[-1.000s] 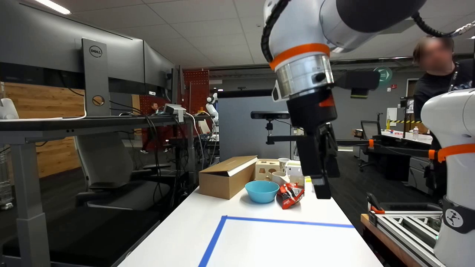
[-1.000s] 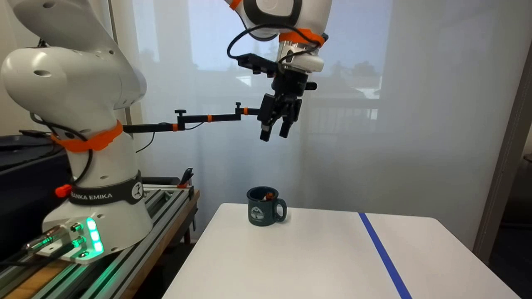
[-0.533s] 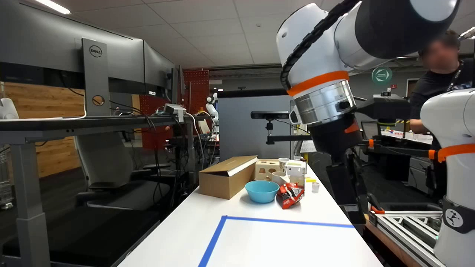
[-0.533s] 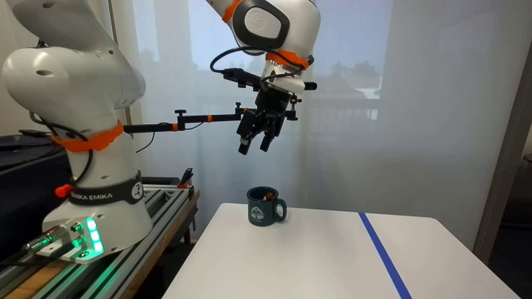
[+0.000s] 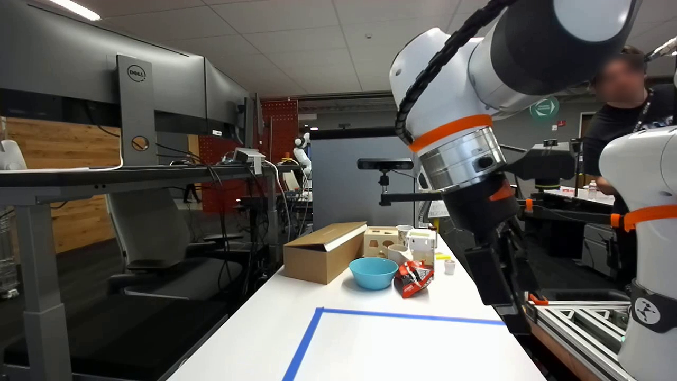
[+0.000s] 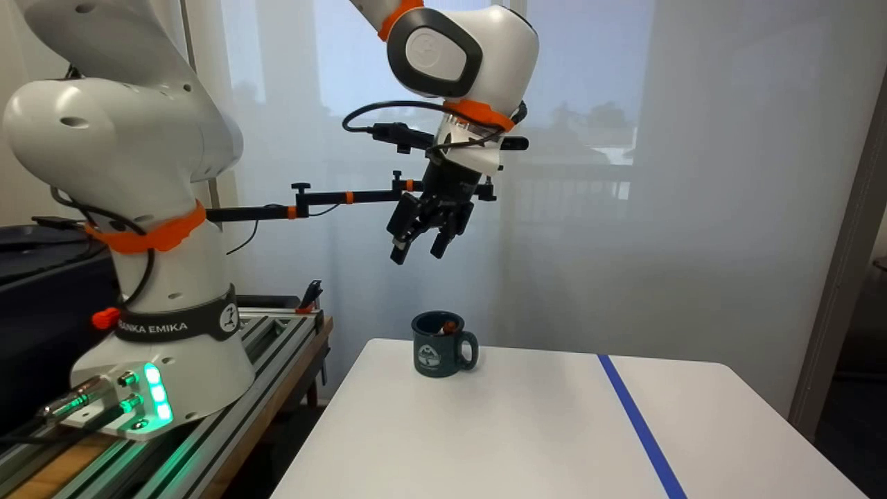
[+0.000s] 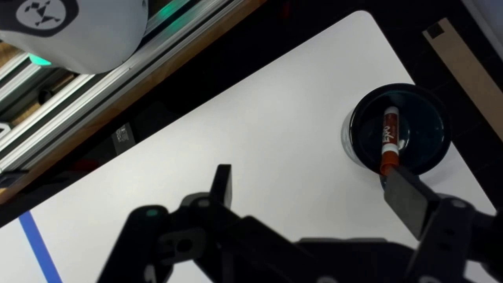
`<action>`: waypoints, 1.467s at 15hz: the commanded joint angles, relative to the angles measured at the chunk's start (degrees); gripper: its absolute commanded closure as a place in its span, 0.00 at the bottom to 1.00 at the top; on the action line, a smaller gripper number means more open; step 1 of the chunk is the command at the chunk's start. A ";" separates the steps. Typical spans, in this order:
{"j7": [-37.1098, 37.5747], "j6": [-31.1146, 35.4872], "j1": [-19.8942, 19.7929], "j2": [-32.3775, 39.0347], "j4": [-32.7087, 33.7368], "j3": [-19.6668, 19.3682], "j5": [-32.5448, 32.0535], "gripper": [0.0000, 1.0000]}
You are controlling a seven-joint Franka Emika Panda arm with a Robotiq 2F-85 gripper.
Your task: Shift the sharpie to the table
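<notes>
The hand [image 6: 418, 254] hangs tilted in the air over the white table [image 6: 527, 430], and its two fingers [image 7: 410, 200] are spread wide apart. Lower than the hand, near a table corner, a dark green mug [image 6: 427, 357] stands upright, and the marker [image 7: 390, 135] leans inside it. In the wrist view the mug is by one finger, and blue tape [image 6: 639, 424] runs across the table past the other finger.

Farther along the table, past the hand, are a brown box [image 5: 317, 262], a blue bowl [image 5: 373, 275] and a red bag [image 5: 414, 280]. Well away from the hand are a grey chair [image 5: 145, 227] and a desk [image 5: 79, 180] with big screens [image 5: 180, 79]. A pale curtain [image 6: 693, 229] fills the wall behind the hand in an exterior view.

A person [image 5: 616, 124] in a dark shirt stands behind the hand, face blurred. The top of the arm [image 6: 495, 62] is cut off in both exterior views, and so is the near part of the table. Pale cups [image 5: 399, 254] and small boxes [image 5: 380, 241] behind the bag overlap, so they are hard to count. In an exterior view only a little reddish end of the marker peeks out. In the wrist view one finger hides part of the mug's handle.
</notes>
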 commanded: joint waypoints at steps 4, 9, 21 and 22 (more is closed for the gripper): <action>4.10 9.23 0.91 2.52 -5.04 -0.77 10.57 0.00; 1.99 21.01 3.28 7.22 -5.41 -0.73 20.65 0.00; 0.62 32.60 6.89 18.51 -4.91 0.85 32.58 0.00; 0.39 32.50 7.12 18.82 -4.69 1.00 33.28 0.00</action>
